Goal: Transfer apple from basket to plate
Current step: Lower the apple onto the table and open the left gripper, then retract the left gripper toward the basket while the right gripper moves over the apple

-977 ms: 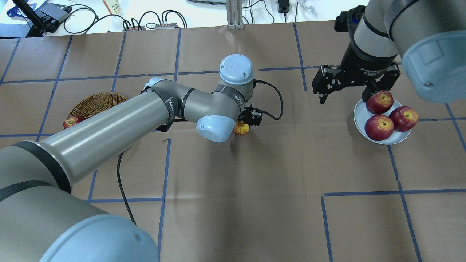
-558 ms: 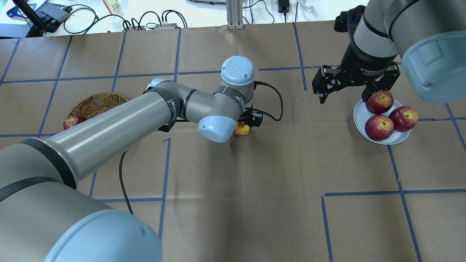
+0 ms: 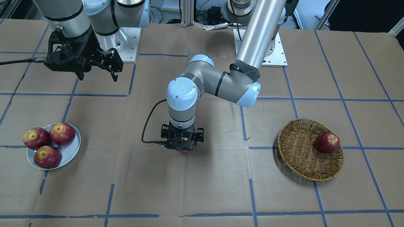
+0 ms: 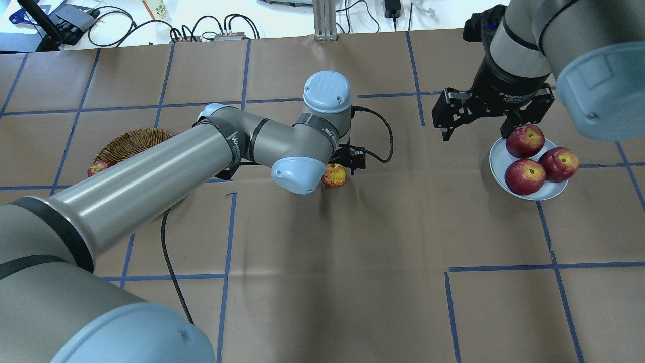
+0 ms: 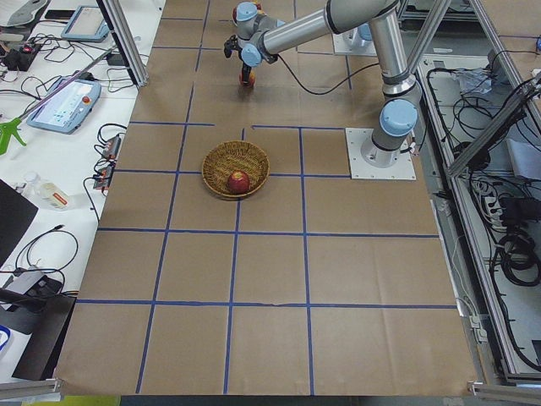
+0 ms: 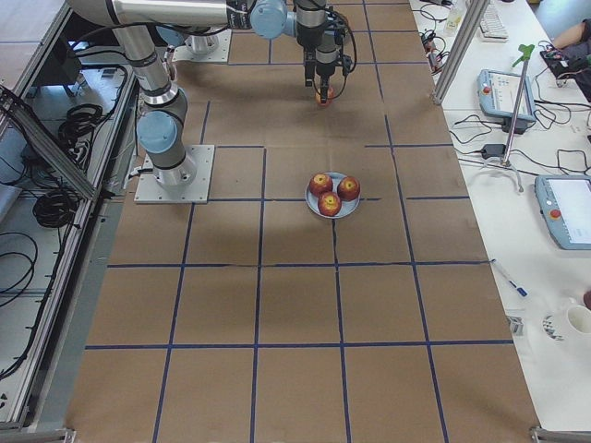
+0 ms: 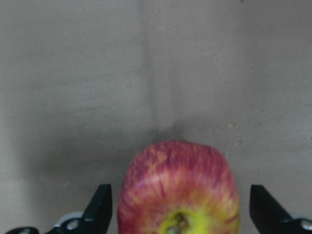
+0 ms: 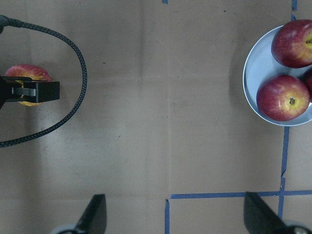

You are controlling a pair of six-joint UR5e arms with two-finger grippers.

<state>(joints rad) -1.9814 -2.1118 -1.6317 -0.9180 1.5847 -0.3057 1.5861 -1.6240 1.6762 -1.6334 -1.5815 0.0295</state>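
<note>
Apple, pale orange-red with yellow streaks and a yellow stem patch [image 4: 334, 174], is at mid-bench between the spread fingers of the left hand [image 7: 180, 195], with a small gap either side. Round tan wicker basket [image 3: 300, 157] holds one dark red apple [image 3: 327, 142]. Round grey-blue plate [image 4: 499, 156] carries three more. Right hand [image 4: 476, 132] hovers beside it, wide.

Bright, even overhead light w/ soft shadows; left wrist cam blurry, apple [image 7: 178, 190] close-up out of focus.

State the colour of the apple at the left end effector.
Apple: orange-red streaks, yellow by the stem; clearest in left wrist view.
</note>
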